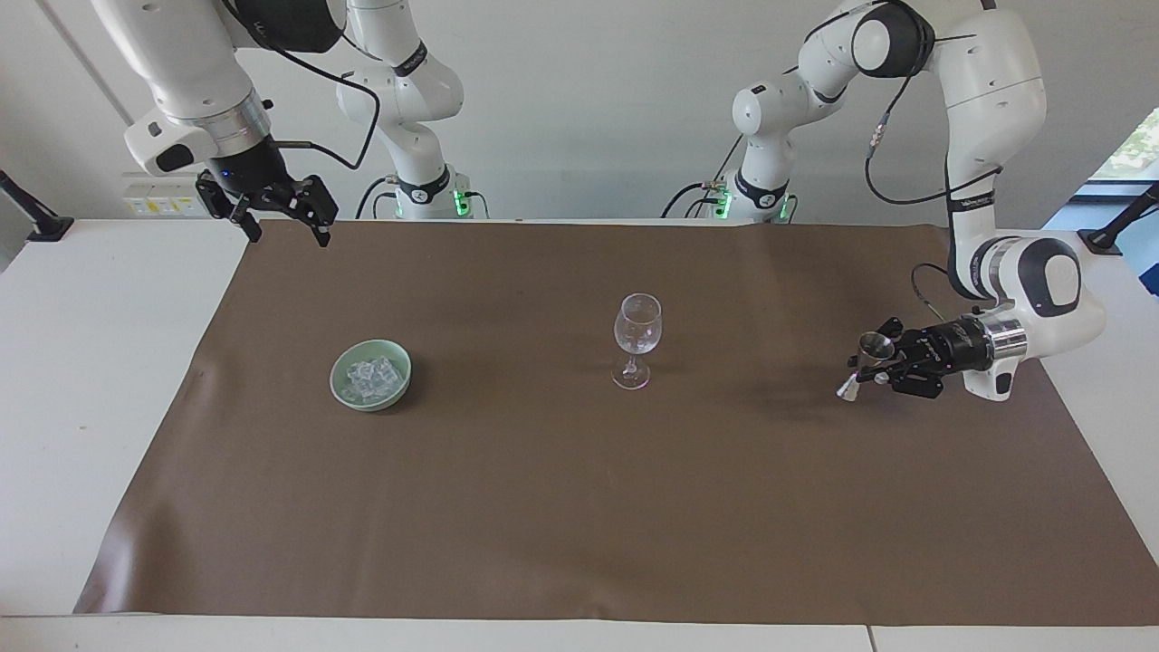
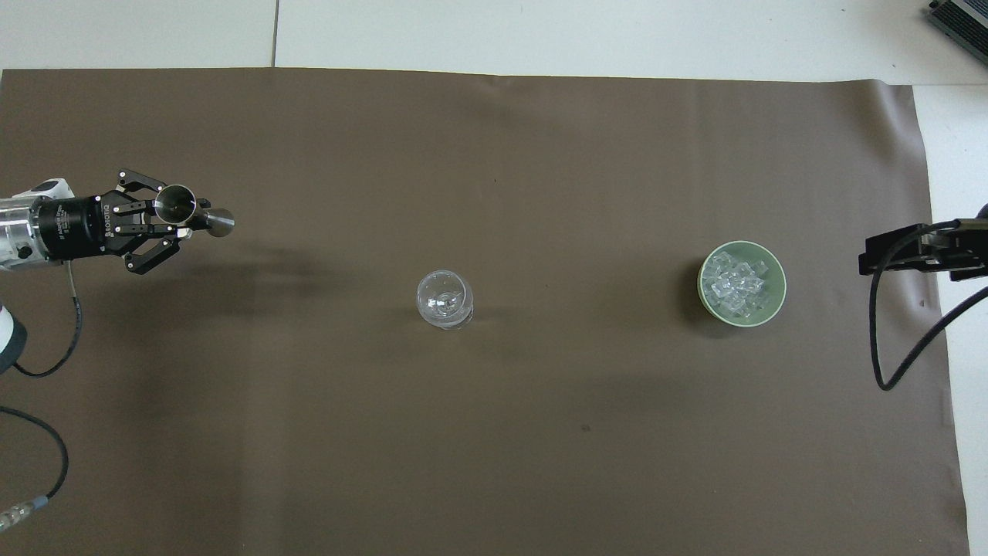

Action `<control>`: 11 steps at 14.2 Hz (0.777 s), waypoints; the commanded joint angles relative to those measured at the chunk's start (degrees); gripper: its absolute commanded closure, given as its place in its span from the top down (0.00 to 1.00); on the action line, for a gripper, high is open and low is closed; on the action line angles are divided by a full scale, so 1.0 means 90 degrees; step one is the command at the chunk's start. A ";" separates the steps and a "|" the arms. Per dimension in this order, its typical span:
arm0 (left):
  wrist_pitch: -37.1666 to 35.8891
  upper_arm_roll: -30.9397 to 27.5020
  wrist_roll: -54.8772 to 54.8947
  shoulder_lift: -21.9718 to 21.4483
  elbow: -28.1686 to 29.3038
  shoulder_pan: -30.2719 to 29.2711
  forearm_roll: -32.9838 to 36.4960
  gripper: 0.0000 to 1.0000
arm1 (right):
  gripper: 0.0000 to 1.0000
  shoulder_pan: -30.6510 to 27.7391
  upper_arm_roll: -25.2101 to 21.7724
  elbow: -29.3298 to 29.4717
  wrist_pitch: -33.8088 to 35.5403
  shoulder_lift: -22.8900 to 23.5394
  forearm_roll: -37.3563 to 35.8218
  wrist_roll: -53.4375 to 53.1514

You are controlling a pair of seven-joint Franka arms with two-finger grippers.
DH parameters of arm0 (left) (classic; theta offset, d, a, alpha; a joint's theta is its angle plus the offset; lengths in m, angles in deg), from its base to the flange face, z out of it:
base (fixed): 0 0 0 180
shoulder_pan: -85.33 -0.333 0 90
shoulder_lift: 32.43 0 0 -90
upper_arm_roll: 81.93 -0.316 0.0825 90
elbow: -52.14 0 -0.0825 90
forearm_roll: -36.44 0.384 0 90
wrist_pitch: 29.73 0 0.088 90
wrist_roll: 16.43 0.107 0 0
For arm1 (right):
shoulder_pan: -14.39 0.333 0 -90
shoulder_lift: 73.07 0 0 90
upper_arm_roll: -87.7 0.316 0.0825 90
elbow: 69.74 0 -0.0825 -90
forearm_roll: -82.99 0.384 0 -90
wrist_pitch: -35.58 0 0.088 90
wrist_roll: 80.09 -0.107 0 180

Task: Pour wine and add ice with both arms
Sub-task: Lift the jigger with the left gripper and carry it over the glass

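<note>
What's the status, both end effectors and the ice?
Left end effector shut on metal jigger, above mat. Right end effector open, waiting. Ice in green bowl. Nothing obstructing.

Two white arms, one gripping, one waiting.
The left arm (image 1: pixel 991 109) is bending down at its own end of the table, wrist lying level, and the left gripper (image 1: pixel 871 367) is hanging low in the air with fingers clamping a small metal piece. The right arm (image 1: pixel 195 77) is waiting, right gripper (image 1: pixel 272 206) pointing down with fingers spread wide.
</note>
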 commanded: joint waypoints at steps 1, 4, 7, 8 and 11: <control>0.0351 -0.0107 -0.0603 -0.0596 0.0284 0.0369 -0.0045 0.00 | 1.00 -0.0082 0.0018 -0.0118 -0.0073 -0.0105 0.0165 0.0104; 0.0458 -0.0107 -0.0869 -0.0821 0.0333 0.0594 -0.0045 0.00 | 1.00 -0.0082 0.0018 -0.0117 -0.0073 -0.0105 0.0165 0.0104; 0.0605 -0.0107 -0.0946 -0.1114 0.0528 0.0857 -0.0045 0.00 | 1.00 -0.0082 0.0018 -0.0117 -0.0083 -0.0105 0.0165 0.0104; 0.0625 -0.0107 -0.0947 -0.1211 0.0616 0.0897 -0.0045 0.00 | 1.00 -0.0082 0.0018 -0.0117 -0.0073 -0.0105 0.0165 0.0104; 0.0868 -0.0107 -0.0957 -0.1485 0.0928 0.1179 -0.0045 0.00 | 1.00 -0.0082 0.0018 -0.0117 -0.0073 -0.0105 0.0165 0.0104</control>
